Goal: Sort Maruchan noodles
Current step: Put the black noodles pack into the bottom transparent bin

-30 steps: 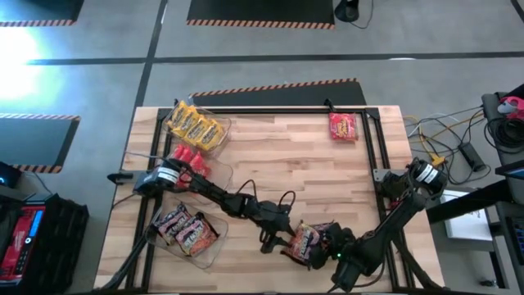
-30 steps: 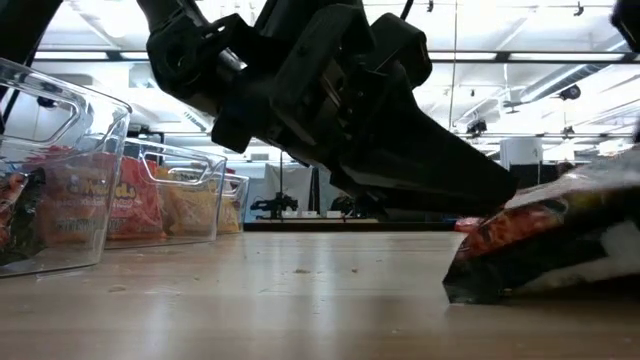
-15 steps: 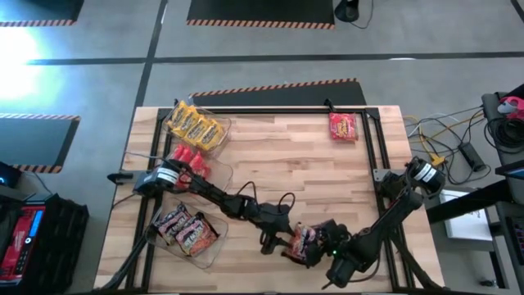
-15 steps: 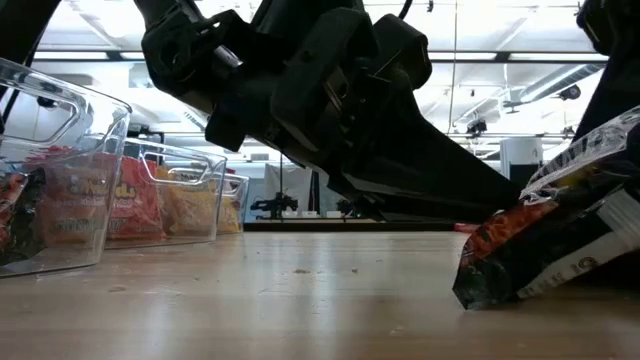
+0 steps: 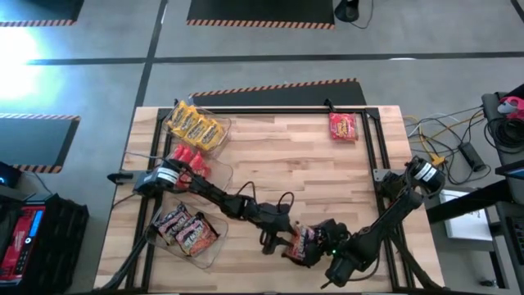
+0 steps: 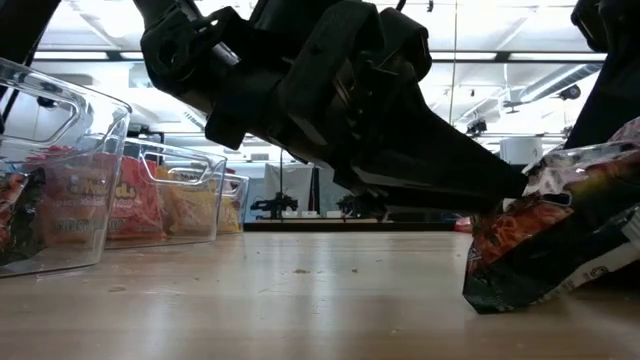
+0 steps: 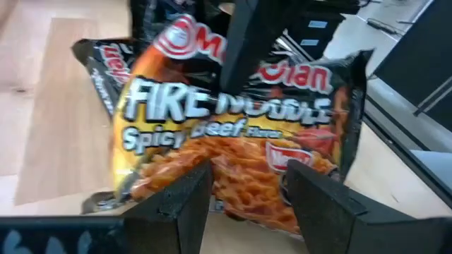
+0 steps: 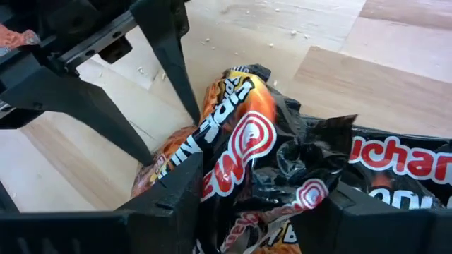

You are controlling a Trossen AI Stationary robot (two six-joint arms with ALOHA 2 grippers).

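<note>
Right wrist view is showing the right gripper [image 8: 258,212] pinching the crumpled top edge of a dark noodle packet [image 8: 247,148], while the left gripper [image 7: 247,190] is part open at the packet's opposite lower edge, apparently so it can pass between arms. High view is placing this packet [image 5: 304,242] at the table's [image 5: 278,156] near edge; the other packets are lying in clear bins [image 5: 192,233] at left, and one red packet [image 5: 344,127] is sitting at the far right corner.

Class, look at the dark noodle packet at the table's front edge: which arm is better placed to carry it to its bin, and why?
Probably left. The left hand is already at the dark packet's edge, its fingers still apart, and the bin of dark packets lies on its side. The right hand pinches it.
</note>
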